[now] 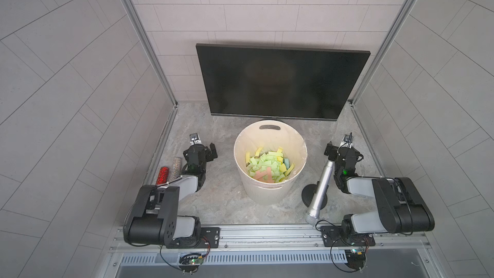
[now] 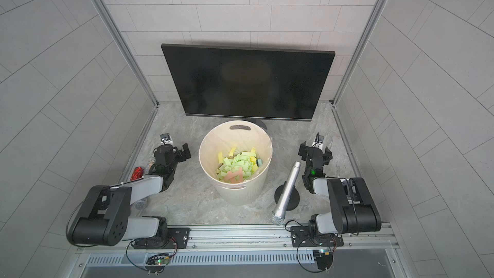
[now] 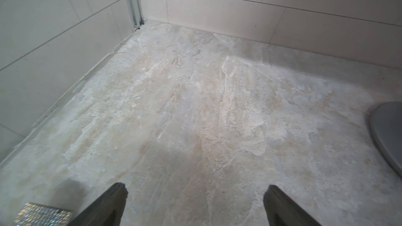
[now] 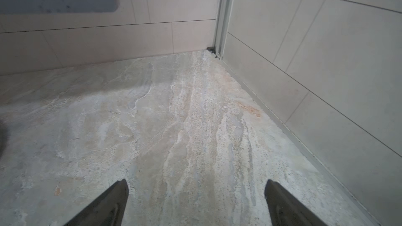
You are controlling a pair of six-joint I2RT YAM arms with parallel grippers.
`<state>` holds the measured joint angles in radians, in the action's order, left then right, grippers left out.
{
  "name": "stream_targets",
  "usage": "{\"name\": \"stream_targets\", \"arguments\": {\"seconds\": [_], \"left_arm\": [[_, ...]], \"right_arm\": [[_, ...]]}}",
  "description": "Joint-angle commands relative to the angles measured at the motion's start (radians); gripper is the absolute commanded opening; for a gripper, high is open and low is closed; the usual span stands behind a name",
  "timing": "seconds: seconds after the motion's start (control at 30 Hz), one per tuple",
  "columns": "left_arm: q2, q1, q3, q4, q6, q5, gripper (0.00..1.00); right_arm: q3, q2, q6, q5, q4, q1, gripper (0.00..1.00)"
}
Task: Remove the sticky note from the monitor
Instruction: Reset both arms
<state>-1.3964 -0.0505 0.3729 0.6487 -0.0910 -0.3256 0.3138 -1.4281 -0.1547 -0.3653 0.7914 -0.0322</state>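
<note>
a: locate monitor (image 1: pixel 280 81).
b: 12 o'clock, upright near the surface (image 1: pixel 227 204) rear edge, just behind the bucket (image 1: pixel 248 140).
a: left fingers (image 3: pixel 108 205), right fingers (image 4: pixel 108 201)?
b: both wide, empty; bare surface ahead of each.

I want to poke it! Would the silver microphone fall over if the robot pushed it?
Probably tippy: the silver microphone leans tilted over its round black base. Its smooth shiny body may slip when grabbed. Knocked loose, the round barrel would likely roll.
</note>
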Motion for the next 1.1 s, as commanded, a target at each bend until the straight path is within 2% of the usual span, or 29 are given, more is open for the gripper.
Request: {"name": "stream_targets", "arguments": {"seconds": [0.0, 0.1, 0.13, 0.2, 0.27, 1.07], "left_arm": [[-0.072, 0.008, -0.010, 0.184, 0.062, 0.151, 1.00], [-0.129, 0.008, 0.018, 0.191, 0.093, 0.217, 1.00], [-0.128, 0.007, 0.033, 0.149, 0.101, 0.230, 1.00], [-0.137, 0.009, 0.064, 0.105, 0.095, 0.228, 1.00], [-0.145, 0.028, 0.074, 0.092, 0.076, 0.232, 1.00], [-0.147, 0.024, 0.085, 0.071, 0.077, 0.220, 1.00]], "right_arm": [[0.023, -0.032, 0.060, 0.133, 0.082, 0.008, 1.00], [-0.004, -0.139, 0.091, 0.213, 0.274, 0.014, 1.00], [0.014, -0.128, 0.096, 0.264, 0.235, 0.023, 1.00], [0.089, -0.088, 0.068, 0.336, 0.022, 0.062, 1.00], [0.076, -0.099, 0.051, 0.401, 0.049, 0.096, 1.00], [0.085, -0.097, 0.058, 0.404, 0.026, 0.094, 1.00]]}}
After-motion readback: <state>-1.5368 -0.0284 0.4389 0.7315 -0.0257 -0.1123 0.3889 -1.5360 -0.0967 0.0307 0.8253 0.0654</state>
